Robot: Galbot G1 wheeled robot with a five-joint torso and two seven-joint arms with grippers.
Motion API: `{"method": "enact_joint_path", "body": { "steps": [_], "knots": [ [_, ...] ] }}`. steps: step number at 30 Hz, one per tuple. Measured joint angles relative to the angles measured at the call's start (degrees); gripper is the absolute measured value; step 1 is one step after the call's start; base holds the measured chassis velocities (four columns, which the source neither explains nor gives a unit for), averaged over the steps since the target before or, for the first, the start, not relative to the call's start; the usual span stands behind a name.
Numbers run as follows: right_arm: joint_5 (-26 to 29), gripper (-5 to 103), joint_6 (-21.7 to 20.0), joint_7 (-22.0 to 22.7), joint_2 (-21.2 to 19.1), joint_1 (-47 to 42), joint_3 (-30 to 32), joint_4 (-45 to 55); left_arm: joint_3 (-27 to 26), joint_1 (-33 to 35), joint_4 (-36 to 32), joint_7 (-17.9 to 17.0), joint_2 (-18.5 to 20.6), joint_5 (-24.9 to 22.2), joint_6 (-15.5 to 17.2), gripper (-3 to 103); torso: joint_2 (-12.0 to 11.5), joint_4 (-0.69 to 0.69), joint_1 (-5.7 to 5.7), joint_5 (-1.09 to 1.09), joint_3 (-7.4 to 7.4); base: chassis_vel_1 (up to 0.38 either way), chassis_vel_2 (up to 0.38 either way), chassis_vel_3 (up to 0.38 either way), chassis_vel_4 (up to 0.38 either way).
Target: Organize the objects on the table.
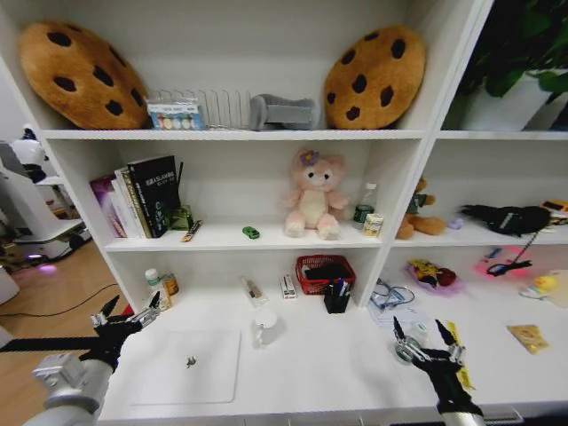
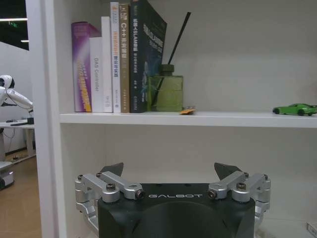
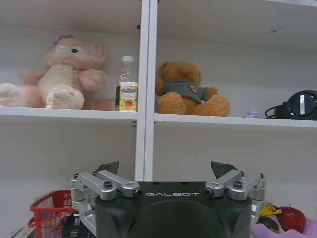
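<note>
Laptop [image 1: 188, 366] sits flat and closed on the tabletop [image 1: 337, 368] at your left, long axis running left-right along the front edge. Your left gripper [image 1: 130, 315] hovers just off its left corner, fingers spread wide with nothing in them. Right gripper [image 1: 424, 338] hangs over the right part of the tabletop, also wide open and empty. Mug [image 1: 264, 328] stands upright just right of the laptop. Pens [image 1: 336, 288] stick up from a black holder [image 1: 336, 302] behind it, beside a red basket [image 1: 324, 273]. Green car [image 1: 251, 232] is up on the middle shelf [image 1: 231, 238], pointing sideways along it, left of the pink plush [image 1: 312, 195].
</note>
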Motion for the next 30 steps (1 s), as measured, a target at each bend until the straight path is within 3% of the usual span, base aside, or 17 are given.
{"method": "enact_joint_path", "body": {
  "steps": [9, 17, 19, 30],
  "knots": [
    [-2.9, 100, 1.1, -0.1, -0.4, 0.7, -3.1, -0.4, 0.0, 0.0, 0.0, 0.0, 0.0, 0.0, 0.0, 100, 0.0, 0.0, -0.01, 0.02, -0.01, -0.166, -0.192, 0.181, 0.173],
    [-4.8, 100, 1.6, -1.3, -0.7, 1.3, -6.5, -2.3, 0.0, 0.0, 0.0, 0.0, 0.0, 0.0, 0.0, 100, 0.0, 0.0, 0.0, -0.01, -0.01, 0.001, 0.027, -0.001, -0.032],
    [-5.1, 100, -0.2, -0.7, -0.9, 2.4, -9.0, -4.2, 0.0, 0.0, 0.0, 0.0, 0.0, 0.0, 0.0, 100, 0.0, 0.01, 0.0, 0.0, -0.01, 0.032, 0.024, -0.012, -0.021],
    [-1.0, 100, -6.6, 2.9, -3.4, 5.3, -9.0, -6.4, 0.0, 0.0, 0.0, 0.0, 0.0, 0.0, 0.0, 100, 0.0, 0.0, -0.01, 0.0, 0.0, 0.0, 0.0, 0.0, 0.0]
  ]
}}
